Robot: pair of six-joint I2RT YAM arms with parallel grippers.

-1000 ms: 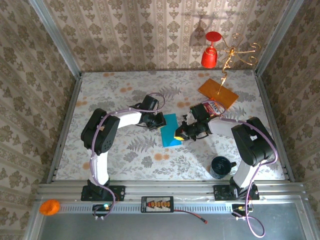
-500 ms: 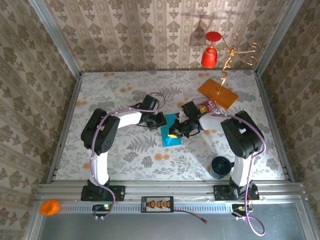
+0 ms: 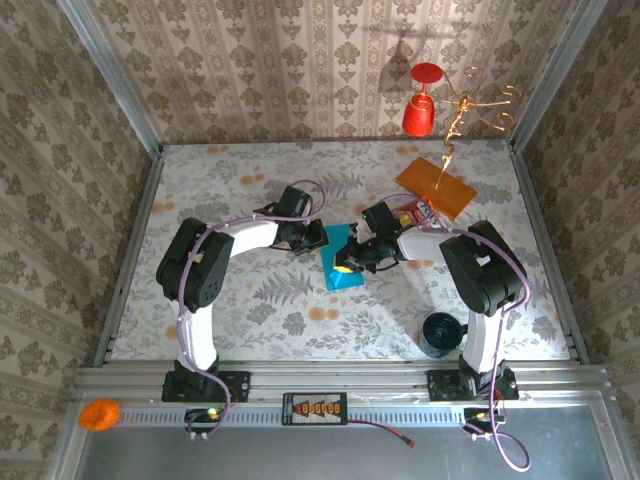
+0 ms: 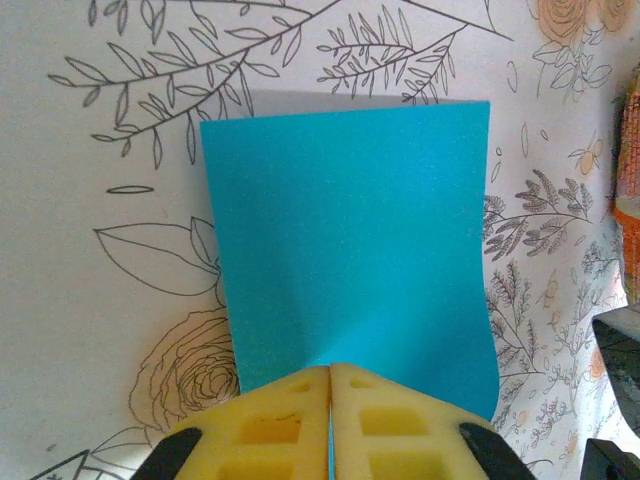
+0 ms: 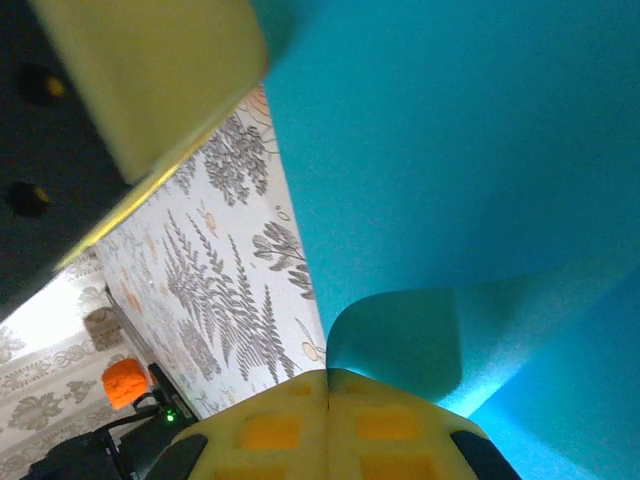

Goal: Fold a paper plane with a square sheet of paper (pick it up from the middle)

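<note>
paper first: the square sheet of paper (image 3: 338, 272) lies at the middle of the table (image 3: 220, 180), between your 2 arms. your left gripper (image 4: 330, 385) is closed tight on the sheet's left edge, toward its far end. its yellow pads meet with the paper nipped in the seam, and a shallow ridge runs up from that pinch. past it the sheet lies flat. the edge opposite the pinch is straight, with a thin pale strip showing just beyond it, and the 2 edges joining it run clean and uncovered. your right gripper (image 5: 328, 388) is closed too, pads pressed together at a curled-up lip of the teal sheet, which looks caught between them. the rest of the paper spreads out beyond the curl. from above, the 2 grippers sit close together, left at the sheet's far-left corner, right over its middle. for room, open floral tabletop stretches left of the left arm and toward the near edge. on the right you have the snack packet (image 3: 420, 213) just beside the right arm, the orange card (image 3: 436, 187) beyond it near the back, and a dark cup (image 3: 442, 333) near the right arm's base.
</note>
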